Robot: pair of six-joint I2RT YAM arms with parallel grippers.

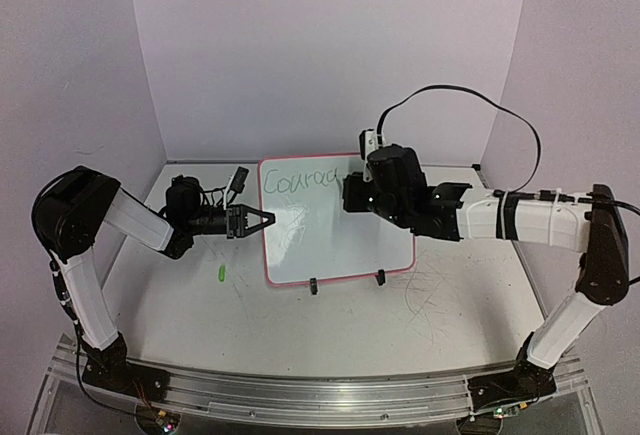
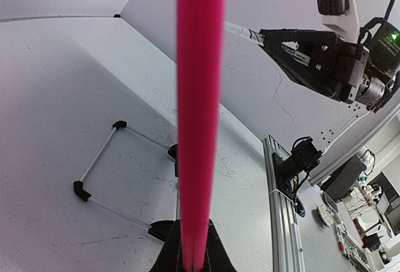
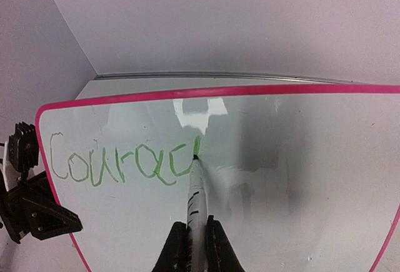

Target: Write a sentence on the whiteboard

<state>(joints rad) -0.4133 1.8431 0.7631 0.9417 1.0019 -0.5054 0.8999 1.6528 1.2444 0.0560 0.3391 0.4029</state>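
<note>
Tabletop [image 1: 250, 305], whiteboard [image 1: 340, 240]; wrist-view marker [image 3: 195, 200]

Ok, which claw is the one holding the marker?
The right claw, shut on the marker whose tip touches the whiteboard. The left claw only clamps the board's pink edge.

Whiteboard [image 1: 335, 240] left edge blocked by left gripper [image 1: 265, 221]; upper middle occupied by right gripper [image 1: 352, 193] with marker [image 3: 195, 194]. Lower board face left uncovered. Open tabletop [image 1: 300, 330] found in front, small green item [image 1: 219, 275] lying off board's left corner. Rear closed by walls [image 1: 320, 55].
</note>
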